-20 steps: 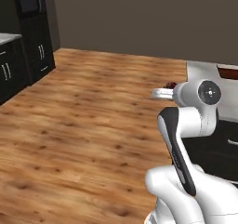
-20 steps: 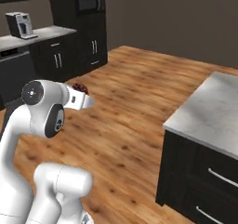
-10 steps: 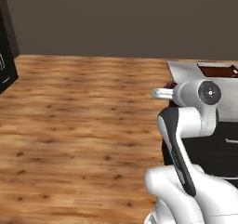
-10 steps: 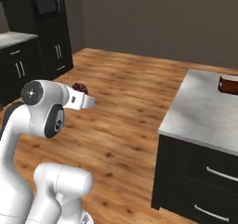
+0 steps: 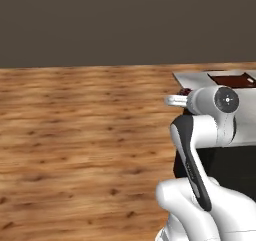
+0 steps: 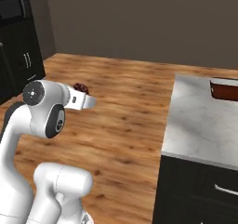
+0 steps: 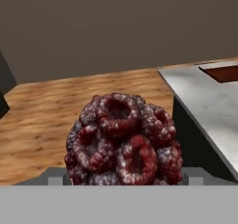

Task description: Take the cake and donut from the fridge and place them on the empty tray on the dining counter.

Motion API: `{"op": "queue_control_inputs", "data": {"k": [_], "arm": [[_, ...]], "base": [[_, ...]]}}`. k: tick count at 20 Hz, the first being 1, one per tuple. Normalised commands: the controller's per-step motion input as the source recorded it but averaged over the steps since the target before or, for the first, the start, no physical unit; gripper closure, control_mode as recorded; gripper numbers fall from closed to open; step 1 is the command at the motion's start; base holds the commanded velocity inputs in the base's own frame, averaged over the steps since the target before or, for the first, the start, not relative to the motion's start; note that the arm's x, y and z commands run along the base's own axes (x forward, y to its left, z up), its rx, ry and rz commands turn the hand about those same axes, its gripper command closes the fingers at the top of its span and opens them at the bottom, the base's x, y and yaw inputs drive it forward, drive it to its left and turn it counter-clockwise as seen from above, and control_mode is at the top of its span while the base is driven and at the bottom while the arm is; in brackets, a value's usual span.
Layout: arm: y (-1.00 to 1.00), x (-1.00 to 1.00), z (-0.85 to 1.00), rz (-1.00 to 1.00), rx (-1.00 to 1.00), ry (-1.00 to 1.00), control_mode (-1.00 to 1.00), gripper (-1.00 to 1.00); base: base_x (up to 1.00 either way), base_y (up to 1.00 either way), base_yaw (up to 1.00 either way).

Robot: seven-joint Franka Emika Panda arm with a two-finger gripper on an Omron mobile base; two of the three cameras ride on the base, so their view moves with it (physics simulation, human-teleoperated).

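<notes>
I'm holding the lumpy dark-red cake [image 7: 123,141] btwn wide-set jaws of the gripper [image 7: 124,177], above wood floor [image 5: 75,135]; grey-white marbled dining counter [image 6: 204,121] w/ reddish-brown tray [image 6: 225,89] sitting to my right.

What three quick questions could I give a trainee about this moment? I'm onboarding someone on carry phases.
1. True or false: the cake sits between the fingers, off the floor.
2. Where is the tray? A) on the wooden floor B) on the dining counter C) in the gripper
3. Fill in: the tray looks ____ of food.

Key: 1 true; 2 B; 3 empty
</notes>
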Motion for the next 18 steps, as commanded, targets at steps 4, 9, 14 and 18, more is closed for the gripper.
{"op": "queue_control_inputs", "data": {"k": [4, 9, 14, 18], "arm": [[0.00, 0.00, 0.00, 0.00, 0.00, 0.00, 1.00, 1.00], [0.00, 0.00, 0.00, 0.00, 0.00, 0.00, 1.00, 1.00], [0.00, 0.00, 0.00, 0.00, 0.00, 0.00, 1.00, 1.00], [0.00, 0.00, 0.00, 0.00, 0.00, 0.00, 1.00, 1.00]], "base": [[0.85, 0.52, -0.31], [0.86, 0.51, -0.31], [0.76, 0.46, -0.33], [0.61, 0.41, -0.34]]}}
